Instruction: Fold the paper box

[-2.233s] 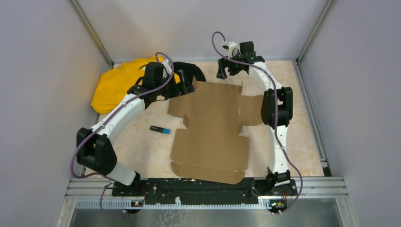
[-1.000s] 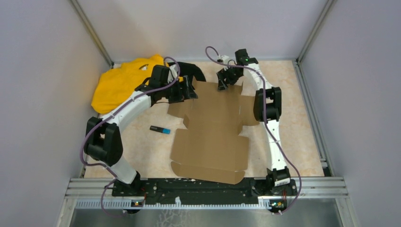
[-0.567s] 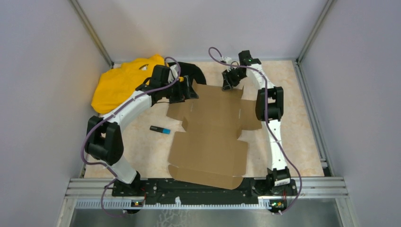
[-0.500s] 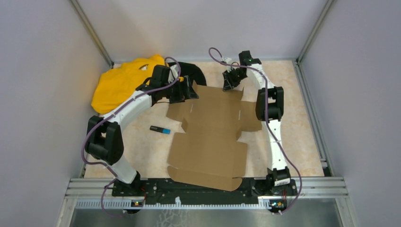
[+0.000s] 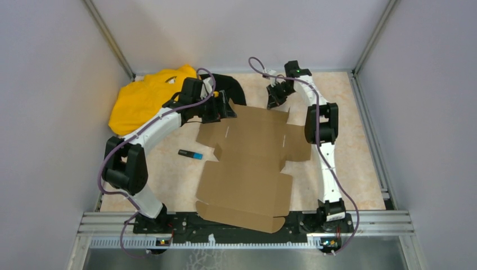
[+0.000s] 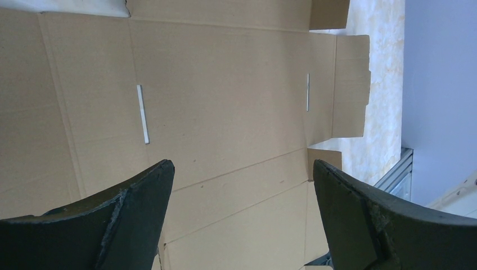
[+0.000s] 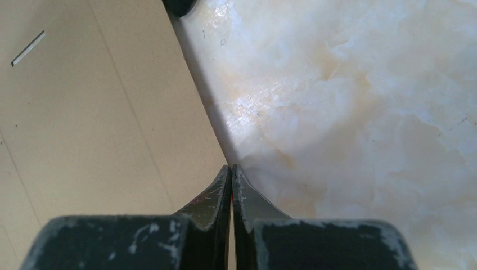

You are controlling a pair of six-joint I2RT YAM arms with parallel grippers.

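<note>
Now the box (image 5: 247, 163) lies flat mid-table, its near edge at 6 o'clock. At 12 o'clock the right gripper (image 7: 232, 169) is closed at its far edge; the left gripper (image 6: 242, 164) hangs spread wide above its 10 o'clock corner.

Right gripper (image 5: 275, 100): lowered to far edge of paper box (image 5: 247, 163), flat brown die-cut cardboard sheet. Its black fingers (image 7: 216, 194), spread a second ago, now pressed together at that edge; whether cardboard is pinched unclear.
Paper box: slid toward near side and a bit left, slightly turned; near flap now overlaps black base rail (image 5: 180, 222).
Left gripper (image 5: 224, 107): shifted right early on, to sheet's far left corner; left elbow drawn inward.
</note>
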